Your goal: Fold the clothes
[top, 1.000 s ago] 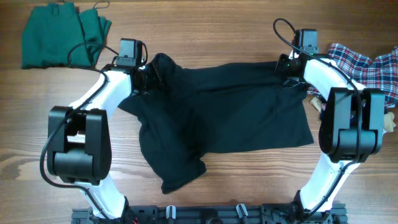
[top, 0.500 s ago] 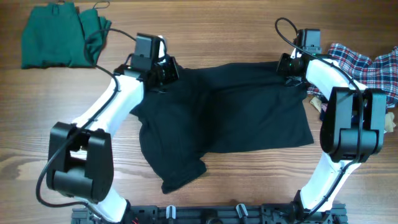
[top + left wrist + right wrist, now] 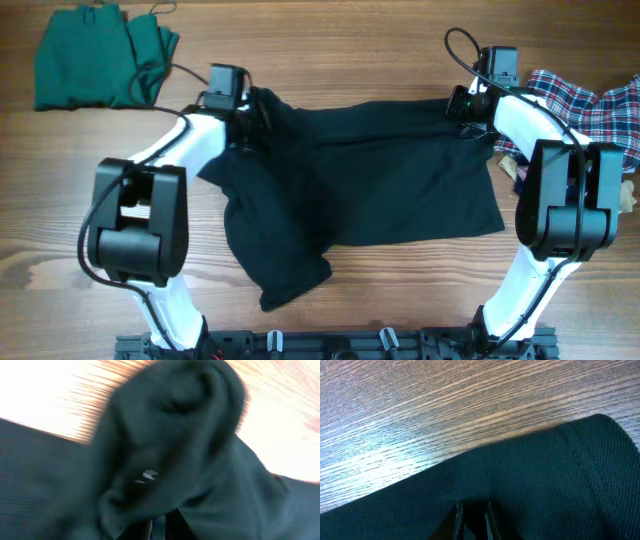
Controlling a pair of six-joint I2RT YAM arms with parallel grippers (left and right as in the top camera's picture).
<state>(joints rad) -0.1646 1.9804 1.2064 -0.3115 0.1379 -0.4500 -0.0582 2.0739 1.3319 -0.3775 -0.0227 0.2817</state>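
Your overhead view's evenly lit & sharp, only soft shadows. Left wrist pic is motion-blurred thruout: black shirt (image 3: 165,460) smeared, table (image 3: 35,385) behind it blown out white. Right wrist cam's crisp, w/ mild glare on the wood.

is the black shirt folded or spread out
Mostly spread, not folded. The black shirt lies flat across the table, its left side bunched; the left end effector and right end effector pinch its top corners.

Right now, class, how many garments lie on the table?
3: the black shirt spread in the centre, a green garment at the far left, a plaid shirt at the right edge. More could hide underneath.
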